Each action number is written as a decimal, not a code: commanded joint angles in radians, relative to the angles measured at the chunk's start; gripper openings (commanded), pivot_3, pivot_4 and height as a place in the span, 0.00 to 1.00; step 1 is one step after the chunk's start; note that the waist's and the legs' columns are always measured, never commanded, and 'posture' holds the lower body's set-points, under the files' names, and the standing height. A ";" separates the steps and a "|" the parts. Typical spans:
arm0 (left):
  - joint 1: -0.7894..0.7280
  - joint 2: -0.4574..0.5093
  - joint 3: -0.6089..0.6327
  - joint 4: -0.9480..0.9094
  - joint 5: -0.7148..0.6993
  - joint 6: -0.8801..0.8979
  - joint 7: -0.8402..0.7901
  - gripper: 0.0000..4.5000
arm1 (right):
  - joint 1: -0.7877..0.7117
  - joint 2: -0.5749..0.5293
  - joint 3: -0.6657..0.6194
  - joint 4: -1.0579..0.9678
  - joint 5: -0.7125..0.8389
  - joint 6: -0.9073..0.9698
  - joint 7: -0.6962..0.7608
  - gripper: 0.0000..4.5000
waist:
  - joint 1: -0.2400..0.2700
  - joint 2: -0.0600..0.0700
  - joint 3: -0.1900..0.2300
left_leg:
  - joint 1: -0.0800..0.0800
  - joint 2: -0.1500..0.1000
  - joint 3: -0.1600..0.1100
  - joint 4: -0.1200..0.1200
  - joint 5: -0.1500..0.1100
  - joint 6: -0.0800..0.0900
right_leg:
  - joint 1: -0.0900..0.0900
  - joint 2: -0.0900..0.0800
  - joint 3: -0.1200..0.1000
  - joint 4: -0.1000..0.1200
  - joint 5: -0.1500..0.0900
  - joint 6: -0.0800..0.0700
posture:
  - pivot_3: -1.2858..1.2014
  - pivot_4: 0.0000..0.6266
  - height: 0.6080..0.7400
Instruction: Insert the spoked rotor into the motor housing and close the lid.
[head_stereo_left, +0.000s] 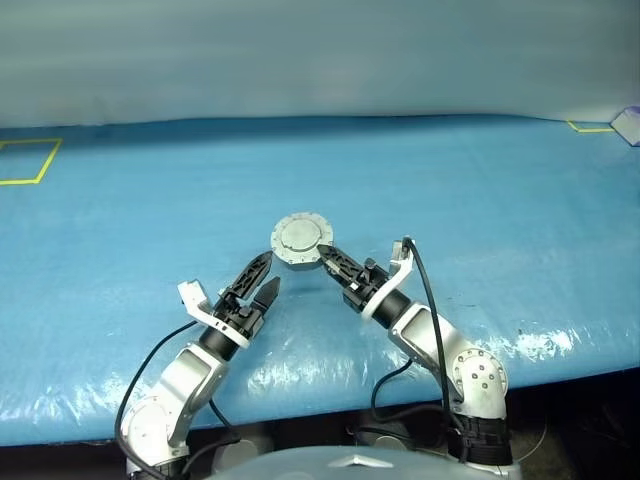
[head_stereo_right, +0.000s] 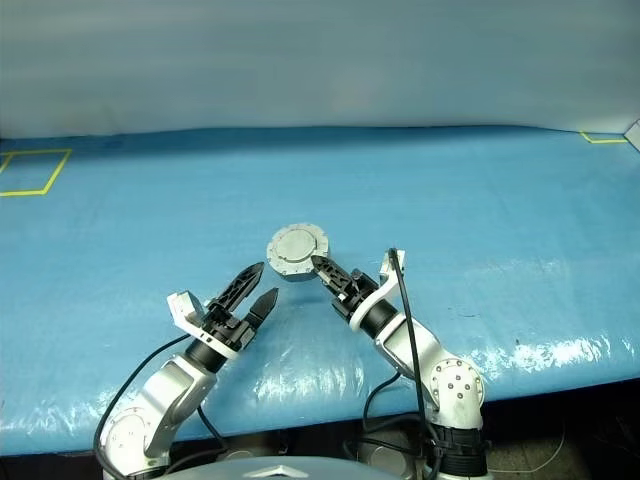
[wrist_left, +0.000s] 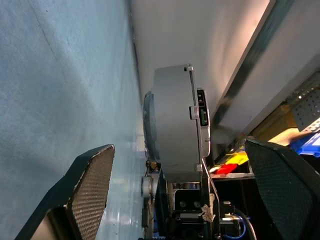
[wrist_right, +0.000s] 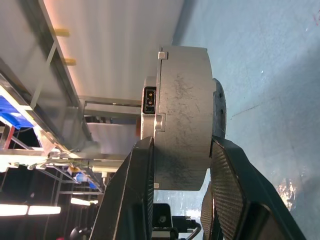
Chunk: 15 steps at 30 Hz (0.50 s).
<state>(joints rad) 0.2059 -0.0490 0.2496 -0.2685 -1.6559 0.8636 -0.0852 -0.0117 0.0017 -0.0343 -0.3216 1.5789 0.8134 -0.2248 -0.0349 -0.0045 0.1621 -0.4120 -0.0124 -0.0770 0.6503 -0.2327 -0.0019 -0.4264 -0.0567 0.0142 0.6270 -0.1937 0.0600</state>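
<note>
Now right gripper (head_stereo_left: 329, 254) clamps closed motor housing (head_stereo_left: 301, 239) by its rim at frame centre, steadying it; your left gripper (head_stereo_left: 262, 275) gapes empty lower left.

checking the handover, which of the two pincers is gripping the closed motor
The right pincer: it is clamped on the edge of the closed motor housing, lifted off the blue table. The left pincer is open, with nothing in it.

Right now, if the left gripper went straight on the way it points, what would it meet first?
Probably the closed motor housing, which the right gripper holds clamped at its edge. The left gripper is open and aimed at it, with a gap between; exact depth is hard to judge.
</note>
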 joint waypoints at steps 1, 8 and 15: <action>-0.020 0.016 -0.011 0.026 -0.037 -0.006 -0.070 1.00 | 0.006 -0.003 0.031 -0.080 0.055 0.001 0.005 0.27 | 0.001 0.000 0.000 | 0.000 0.000 0.000 0.000 0.000 0.000 | 0.000 0.000 0.000 0.000 0.000 0.000 | 0.52 0.24 1.00; -0.066 0.058 -0.034 0.096 -0.023 0.002 -0.080 1.00 | 0.030 -0.023 0.069 -0.103 0.087 -0.002 -0.009 0.27 | 0.000 0.000 0.000 | 0.000 0.000 0.000 0.000 0.000 0.000 | 0.000 0.000 0.000 0.000 0.000 0.000 | 0.52 0.24 1.00; -0.086 0.036 -0.078 0.095 -0.036 0.004 -0.037 1.00 | 0.043 -0.038 0.095 -0.123 0.107 -0.006 -0.016 0.27 | 0.000 0.000 0.000 | 0.000 0.000 0.000 0.000 0.000 0.000 | 0.000 0.000 0.000 0.000 0.000 0.000 | 0.52 0.24 1.00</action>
<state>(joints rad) 0.1314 -0.0002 0.2126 -0.1597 -1.6789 0.8616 -0.1348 0.0448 -0.0487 0.0102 -0.3646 1.6130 0.7940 -0.2678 -0.0345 -0.0043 0.1619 -0.4120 -0.0123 -0.0771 0.6505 -0.2326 -0.0019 -0.4262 -0.0562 0.0146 0.6270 -0.1935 0.0596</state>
